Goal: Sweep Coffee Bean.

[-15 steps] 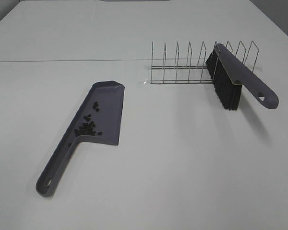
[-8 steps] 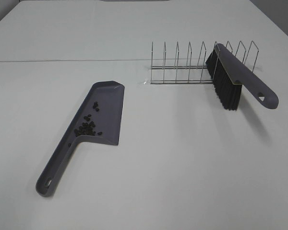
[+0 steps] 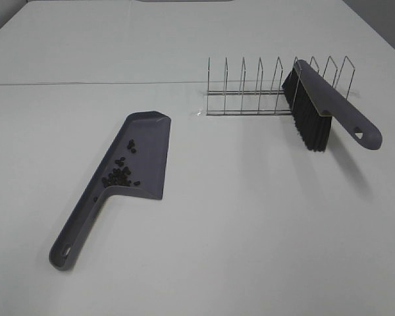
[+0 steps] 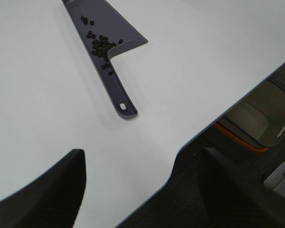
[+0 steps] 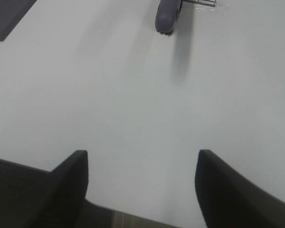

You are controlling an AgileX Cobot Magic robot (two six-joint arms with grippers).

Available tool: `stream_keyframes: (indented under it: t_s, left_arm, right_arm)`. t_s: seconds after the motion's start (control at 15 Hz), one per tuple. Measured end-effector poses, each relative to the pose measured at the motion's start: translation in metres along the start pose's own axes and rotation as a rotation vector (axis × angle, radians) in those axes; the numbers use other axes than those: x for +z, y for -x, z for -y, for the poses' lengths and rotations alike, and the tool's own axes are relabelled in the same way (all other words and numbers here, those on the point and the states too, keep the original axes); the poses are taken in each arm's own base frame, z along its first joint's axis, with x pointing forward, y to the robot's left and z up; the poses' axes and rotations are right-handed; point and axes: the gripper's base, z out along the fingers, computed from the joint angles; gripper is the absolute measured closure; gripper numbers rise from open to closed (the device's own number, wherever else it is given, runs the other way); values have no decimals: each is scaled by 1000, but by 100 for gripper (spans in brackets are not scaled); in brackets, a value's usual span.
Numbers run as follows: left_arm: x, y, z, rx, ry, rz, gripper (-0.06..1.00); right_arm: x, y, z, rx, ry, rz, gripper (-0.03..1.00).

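The coffee beans (image 3: 120, 171) lie in a cluster inside the grey dustpan (image 3: 148, 155), which lies flat on the white table left of centre. They also show in the left wrist view (image 4: 101, 45) on the dustpan (image 4: 114, 28). The grey brush with black bristles (image 3: 316, 108) leans in the wire rack (image 3: 250, 89) at the back right; its handle end (image 5: 165, 16) shows in the right wrist view. My left gripper (image 4: 142, 190) is open and empty, pulled back over the table's front edge. My right gripper (image 5: 141, 187) is open and empty, also well back from the brush.
The white table (image 3: 250, 217) stretches around the dustpan and rack. In the left wrist view the table's edge (image 4: 180, 147) drops to a dark floor with an orange-rimmed object (image 4: 247, 133) below.
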Motion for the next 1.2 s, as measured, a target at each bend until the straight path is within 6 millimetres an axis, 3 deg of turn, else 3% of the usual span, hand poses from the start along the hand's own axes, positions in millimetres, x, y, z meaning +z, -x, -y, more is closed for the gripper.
stream_keyframes:
  t_s: [0.33, 0.53, 0.8, 1.2]
  left_arm:
    - [0, 0, 0, -4, 1, 1, 30]
    - [0, 0, -3, -83, 108, 4, 30]
    - [-16, -9, 1, -169, 297, 132, 30]
    - [-22, -14, 6, -155, 316, 192, 30]
  right_arm:
    - [0, 0, 0, -6, 0, 0, 35]
    - [0, 0, 1, 14, -27, -1, 35]
    - [-11, -7, 1, 113, -185, 83, 35]
    - [-20, -14, -3, 109, -202, 160, 35]
